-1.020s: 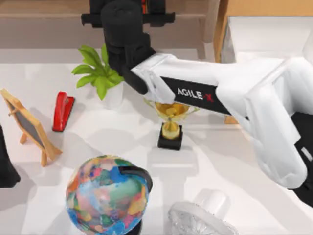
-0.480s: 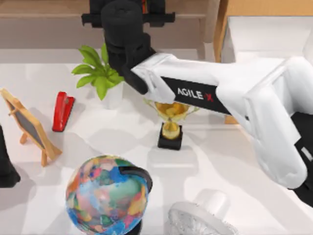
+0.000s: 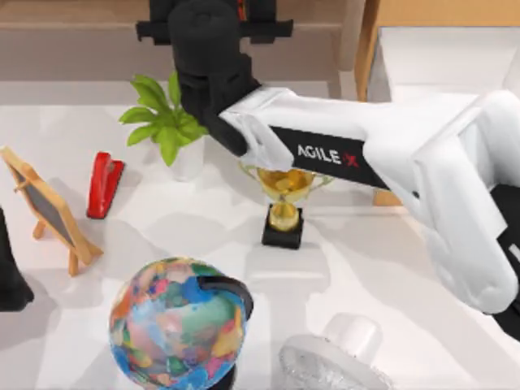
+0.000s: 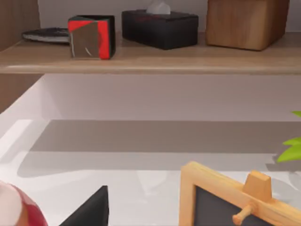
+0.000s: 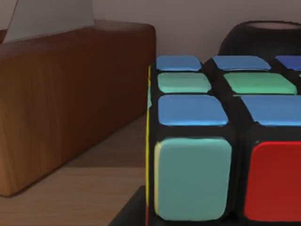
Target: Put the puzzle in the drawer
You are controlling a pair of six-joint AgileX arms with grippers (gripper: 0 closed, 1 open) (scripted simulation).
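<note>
Our right arm (image 3: 366,154) reaches across to the shelf (image 3: 81,36), puzzle (image 5: 221,141) right up close; can't tell either pincer's state, left arm (image 3: 10,276) parked

Looked like a rendered home-office or study corner: white table (image 3: 162,227) crowded with desk ornaments, namely a colourful globe (image 3: 179,321), gold trophy (image 3: 284,199), potted plant (image 3: 166,126), little easel chalkboard (image 3: 49,207), red stapler (image 3: 104,184). Wooden shelf (image 4: 150,59) behind, carrying a tissue box (image 4: 160,27).
</note>
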